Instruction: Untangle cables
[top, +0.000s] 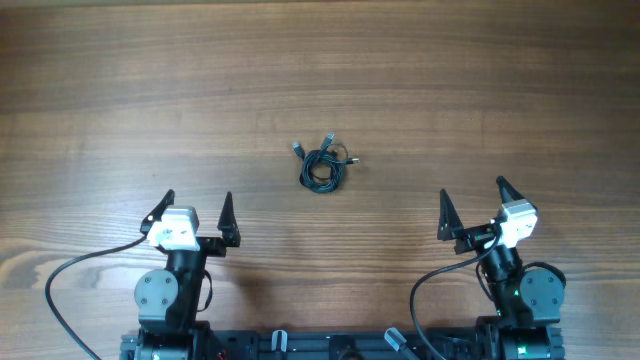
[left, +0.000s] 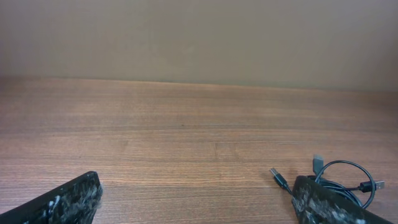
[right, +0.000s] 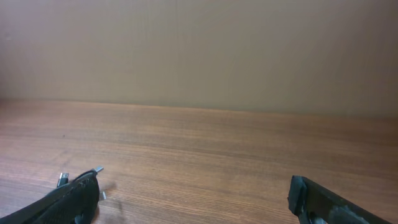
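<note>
The cables (top: 322, 167) lie bunched in a small dark coil with silvery plug ends near the middle of the wooden table. In the left wrist view the coil (left: 348, 180) shows at the lower right, partly behind the right finger. In the right wrist view only plug ends (right: 98, 169) peek past the left finger. My left gripper (top: 196, 205) is open and empty, near the front left, well short of the coil. My right gripper (top: 471, 195) is open and empty at the front right, also apart from it.
The wooden table (top: 320, 70) stretches wide around the coil. Thick black arm wires (top: 60, 290) loop near the front edge by both arm bases. A plain beige wall (left: 199, 37) stands behind the table's far edge.
</note>
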